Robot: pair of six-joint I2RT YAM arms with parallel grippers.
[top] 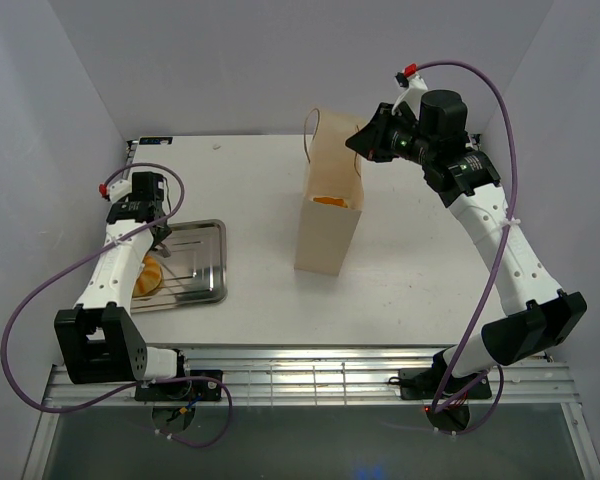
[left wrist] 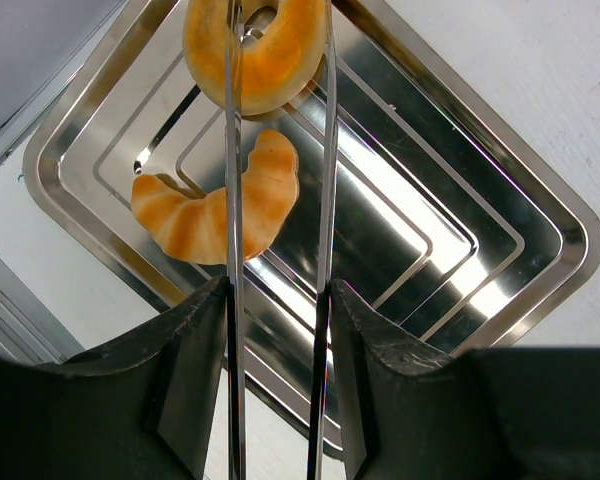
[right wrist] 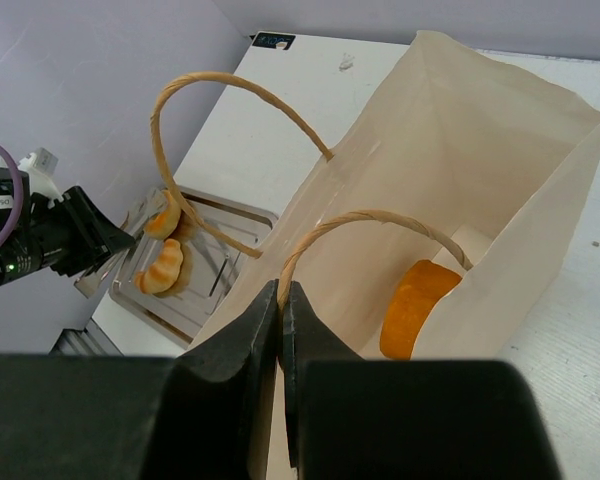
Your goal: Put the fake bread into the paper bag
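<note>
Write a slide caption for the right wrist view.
Right claw shut on the paper bag handle; one bread piece inside.

Both arms are the same build: left arm (top: pixel 115 265) and right arm (top: pixel 505 235) have white link shells, black joint housings and black base blocks. A thin purple cable (top: pixel 20 310) runs along each, with a red-tipped white connector (top: pixel 410 72) at the wrist. There's a green LED (top: pixel 405 143) on the right wrist. Left gripper (left wrist: pixel 277 295) and right gripper (right wrist: pixel 281 290) have matte black moulded fingers.

One fake bread piece (right wrist: pixel 418 305) is contained in the paper bag (top: pixel 328 215) — left of the bag, two more pieces are laid in a tray (top: pixel 205 290).
</note>
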